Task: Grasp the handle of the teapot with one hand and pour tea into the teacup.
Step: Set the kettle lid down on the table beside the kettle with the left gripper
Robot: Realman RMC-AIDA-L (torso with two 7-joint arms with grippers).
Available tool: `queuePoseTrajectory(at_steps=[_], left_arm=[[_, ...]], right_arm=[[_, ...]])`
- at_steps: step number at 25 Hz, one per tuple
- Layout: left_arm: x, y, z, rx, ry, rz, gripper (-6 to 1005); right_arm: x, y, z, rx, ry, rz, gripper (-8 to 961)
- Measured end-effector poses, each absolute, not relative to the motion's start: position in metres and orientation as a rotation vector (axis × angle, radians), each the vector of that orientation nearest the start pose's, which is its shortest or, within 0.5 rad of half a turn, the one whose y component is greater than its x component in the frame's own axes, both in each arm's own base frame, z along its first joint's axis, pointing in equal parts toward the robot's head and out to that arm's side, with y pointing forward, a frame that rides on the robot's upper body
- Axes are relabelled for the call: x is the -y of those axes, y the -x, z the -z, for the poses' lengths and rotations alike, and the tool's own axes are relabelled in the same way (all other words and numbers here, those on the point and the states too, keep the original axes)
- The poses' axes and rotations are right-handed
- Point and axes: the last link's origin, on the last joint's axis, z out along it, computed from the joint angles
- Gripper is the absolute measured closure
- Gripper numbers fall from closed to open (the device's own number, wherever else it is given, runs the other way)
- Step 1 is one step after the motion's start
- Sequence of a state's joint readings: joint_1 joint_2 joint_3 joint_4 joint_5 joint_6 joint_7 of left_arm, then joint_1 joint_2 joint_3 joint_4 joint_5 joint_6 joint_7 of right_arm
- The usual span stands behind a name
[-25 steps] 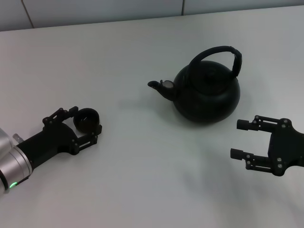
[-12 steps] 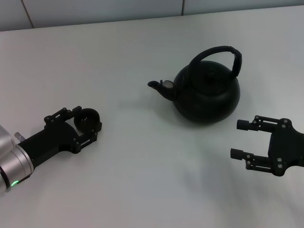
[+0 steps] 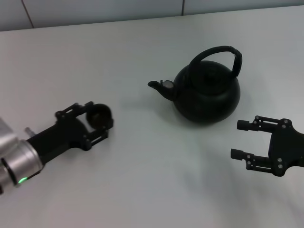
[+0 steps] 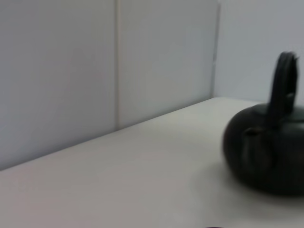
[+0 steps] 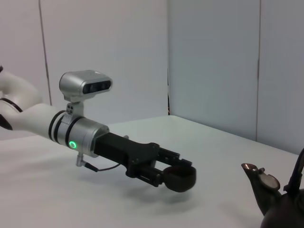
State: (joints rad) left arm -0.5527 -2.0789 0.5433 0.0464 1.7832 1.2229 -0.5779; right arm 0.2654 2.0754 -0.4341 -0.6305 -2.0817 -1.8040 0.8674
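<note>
— Matte black, that teapot: where does it sit?
— Upright on the white bench, right of centre and toward the far side, spout pointing left. Its handle arches over the lid, untouched.
— And the teacup?
— Gripped between the fingers of the left hand, at the near left. The right wrist view shows the cup lifted clear of the bench.
— The right hand?
— Fingers spread wide, holding nothing, near right, just beside the teapot's near side but apart from it.
</note>
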Motion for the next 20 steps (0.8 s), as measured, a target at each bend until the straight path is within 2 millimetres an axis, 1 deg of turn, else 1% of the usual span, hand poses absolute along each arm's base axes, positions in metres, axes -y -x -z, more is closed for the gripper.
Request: queuePoseTrajectory(at_steps=[1,2,3,7,13,20], left_arm=[[-0.305,0.292,0.084,0.425,2.458,0.671,307],[-0.307,0.280,0.094,0.408,2.486,0.693,307],[-0.307,0.280,0.094,0.408,2.486,0.693,306],[-0.313,0.261,0.111,0.362,2.519,0.682,304],[-0.317,0.254,0.113,0.358,2.519,0.689,300],[-0.317,0.257,0.114,0.379,2.512,0.675,295]], right_arm=[[-0.227,-0.333,-0.022,-0.315,2.601,-0.744,274],[-0.227,-0.333,-0.022,-0.315,2.601,-0.744,274],[-0.227,-0.333,-0.022,-0.315,2.601,-0.744,274],[-0.227,-0.333,-0.022,-0.319,2.602,-0.748,274],[-0.226,-0.332,-0.022,-0.318,2.603,-0.752,275],[-0.225,-0.333,-0.022,-0.323,2.603,-0.753,275]])
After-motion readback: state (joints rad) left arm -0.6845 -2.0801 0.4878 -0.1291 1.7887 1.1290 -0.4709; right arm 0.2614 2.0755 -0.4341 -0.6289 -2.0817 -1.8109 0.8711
